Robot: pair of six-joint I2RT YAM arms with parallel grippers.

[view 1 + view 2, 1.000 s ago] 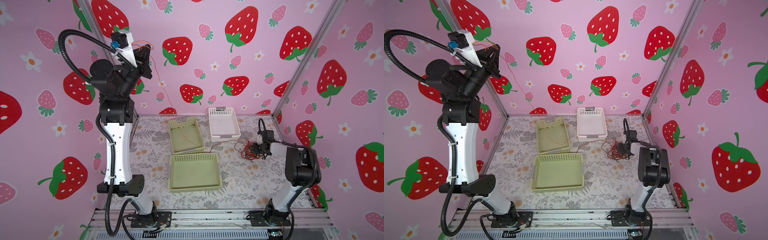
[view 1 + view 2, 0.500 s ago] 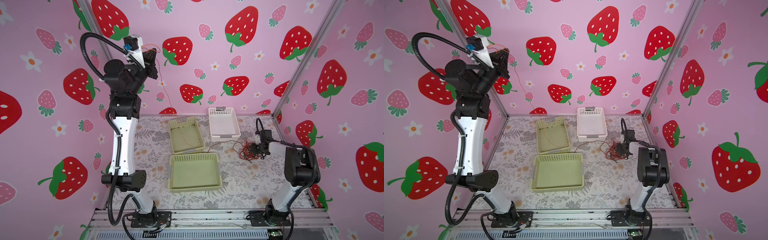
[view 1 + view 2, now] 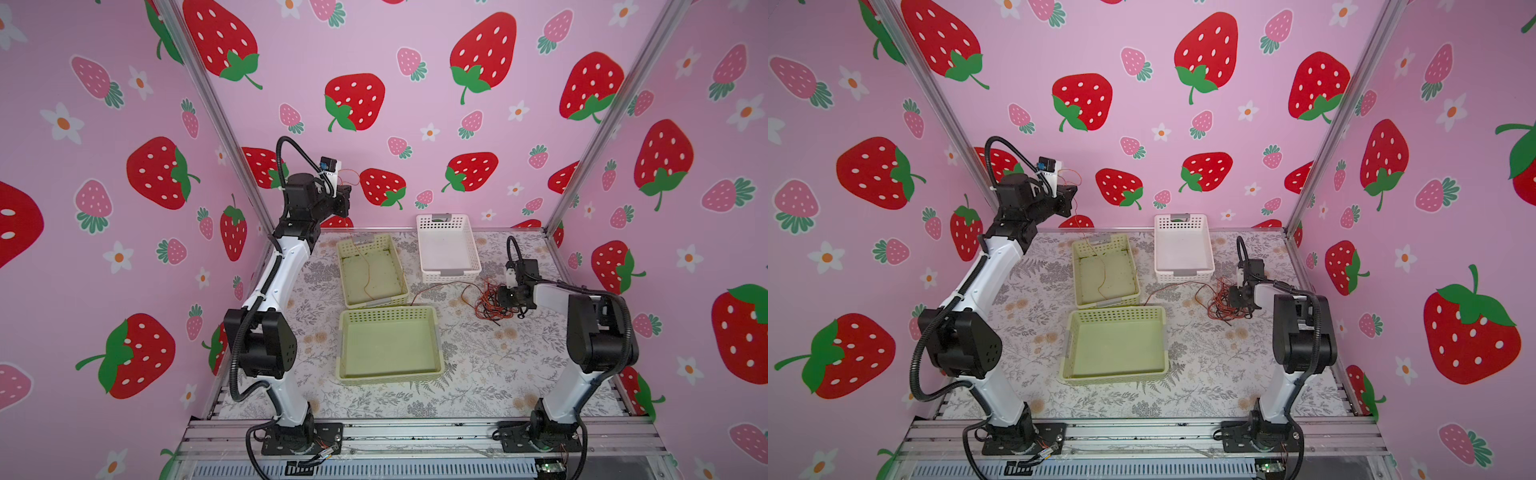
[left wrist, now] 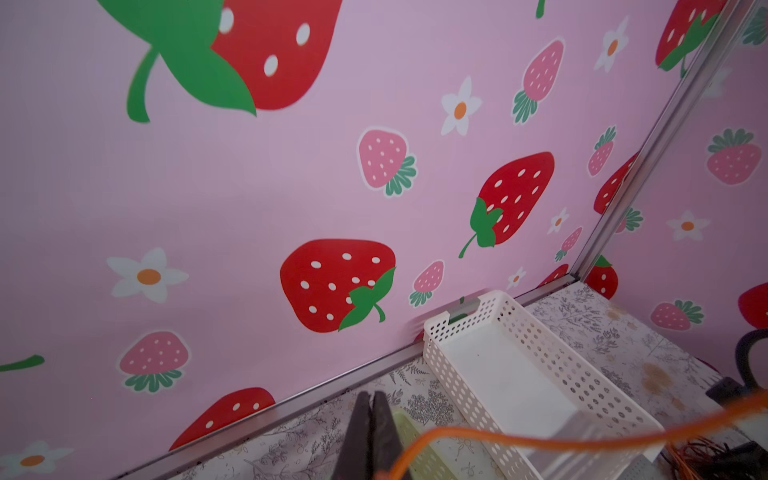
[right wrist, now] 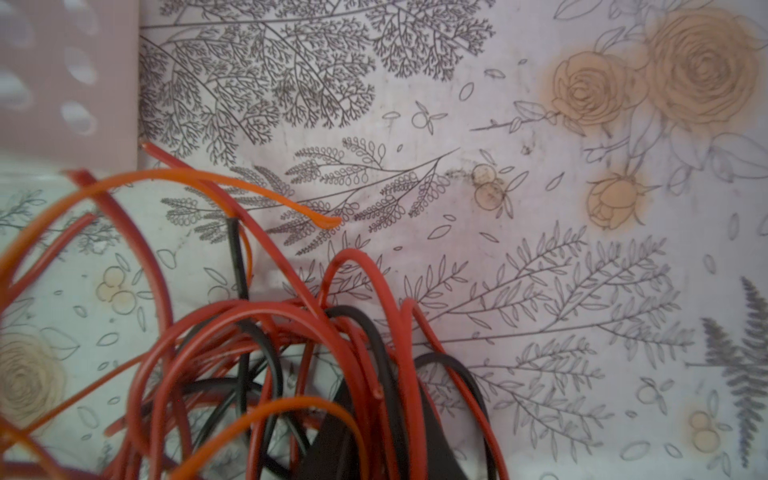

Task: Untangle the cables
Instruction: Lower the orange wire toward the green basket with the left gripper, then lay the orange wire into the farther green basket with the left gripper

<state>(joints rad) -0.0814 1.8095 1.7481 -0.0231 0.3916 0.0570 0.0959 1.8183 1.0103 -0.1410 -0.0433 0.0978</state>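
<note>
Cables (image 3: pixel 490 301): tangle lies on the right at right gripper (image 3: pixel 506 297), can't tell its grip. Left gripper (image 4: pixel 371 399) raised far-left, clamped on orange cable (image 4: pixel 449 433) hanging into far green basket (image 3: pixel 400 268).

A robot lab cell: strawberry-print walls (image 3: pixel 415 41), aluminium frame (image 3: pixel 211 108), arms (image 3: pixel 286 262) bolted to rails (image 3: pixel 415 434).

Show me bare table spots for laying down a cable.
Free: table right of the near green basket, in front of the cable tangle, and along the basket's front. Crowded: between white basket and right tool; left tool's orange cable dangles into the far green basket.
</note>
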